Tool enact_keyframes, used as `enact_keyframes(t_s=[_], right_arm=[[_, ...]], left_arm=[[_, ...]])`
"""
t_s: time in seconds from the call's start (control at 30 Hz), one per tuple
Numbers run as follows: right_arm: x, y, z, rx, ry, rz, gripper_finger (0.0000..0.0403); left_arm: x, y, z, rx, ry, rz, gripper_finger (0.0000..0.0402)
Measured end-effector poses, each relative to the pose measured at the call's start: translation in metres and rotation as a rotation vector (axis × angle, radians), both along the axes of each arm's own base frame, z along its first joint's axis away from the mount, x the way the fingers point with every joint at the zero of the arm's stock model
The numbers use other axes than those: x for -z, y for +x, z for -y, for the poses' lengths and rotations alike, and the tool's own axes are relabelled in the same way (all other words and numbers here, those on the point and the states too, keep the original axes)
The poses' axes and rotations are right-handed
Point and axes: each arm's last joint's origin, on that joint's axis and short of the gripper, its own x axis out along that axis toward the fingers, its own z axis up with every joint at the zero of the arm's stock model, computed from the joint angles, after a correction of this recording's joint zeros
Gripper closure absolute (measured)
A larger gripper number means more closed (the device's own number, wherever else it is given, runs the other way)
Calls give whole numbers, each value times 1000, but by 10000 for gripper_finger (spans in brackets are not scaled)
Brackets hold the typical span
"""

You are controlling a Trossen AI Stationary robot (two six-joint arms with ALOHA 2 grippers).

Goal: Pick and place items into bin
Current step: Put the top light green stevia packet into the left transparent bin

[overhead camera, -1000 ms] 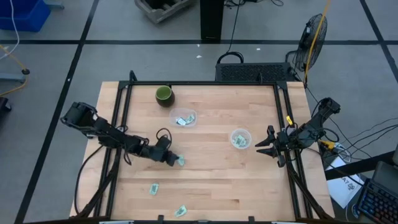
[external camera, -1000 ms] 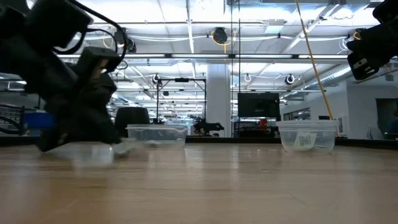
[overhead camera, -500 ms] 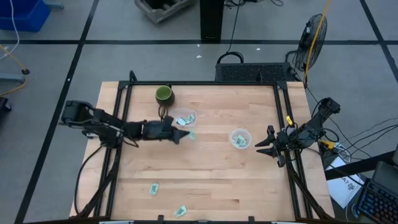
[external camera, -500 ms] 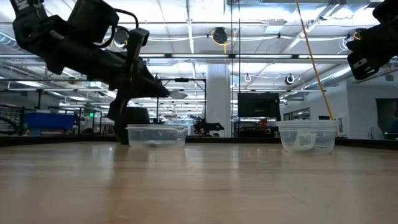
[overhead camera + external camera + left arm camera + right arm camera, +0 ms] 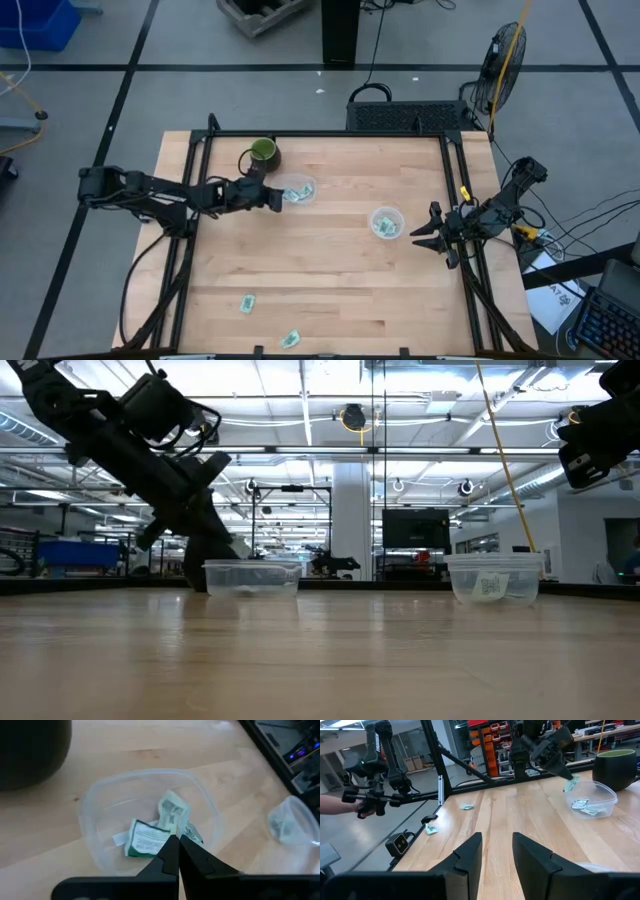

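Observation:
My left gripper (image 5: 279, 198) is shut on a pale green packet (image 5: 571, 784) that it holds over the near-left rim of a clear container (image 5: 297, 190). Two more packets (image 5: 147, 838) lie on that container's floor. A second clear container (image 5: 386, 222) to the right also holds packets. Two loose packets (image 5: 247, 303) (image 5: 290, 339) lie flat near the table's near edge. My right gripper (image 5: 428, 237) waits open at the table's right edge, next to the second container. My left gripper pinches the packet by its upper edge (image 5: 568, 780) at the very ends of its fingers (image 5: 561, 771). The fingers slant down from the table's left. The packet hangs clear below the tips, just above the container's rim (image 5: 590, 784).
A dark green cup (image 5: 263, 152) stands just beyond the left gripper near the far edge. Black frame rails (image 5: 200, 170) run along the table's left and right sides. Bare wood lies between the containers and the loose packets. A person's hand (image 5: 340, 805) shows beyond the table.
My left gripper, shut on the packet, has risen from the table's middle left and swung toward the far edge, ending at the left container. The packet has been lifted clear of the wood and carried along. The right arm has kept still.

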Motion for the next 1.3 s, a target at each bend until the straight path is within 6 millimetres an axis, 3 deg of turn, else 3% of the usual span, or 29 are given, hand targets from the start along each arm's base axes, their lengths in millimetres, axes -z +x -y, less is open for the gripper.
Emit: enact_keyframes(t_s=[0.1,0.5,0.73,0.87,1.1,1.3], right_arm=[[0,0,0,0,0,0,303],[0,0,0,0,0,0,303],[0,0,0,0,0,0,303],[0,0,0,0,0,0,303],[0,0,0,0,0,0,303],[0,0,0,0,0,0,303]], left_arm=[[-2,1,-1,-2,-3,27,389],[-7,4,-1,21,51,68,290],[-28,16,8,183,33,308,251],[-40,21,28,342,12,433,248],[-45,22,85,613,25,427,247],[-45,9,136,761,91,373,247]])
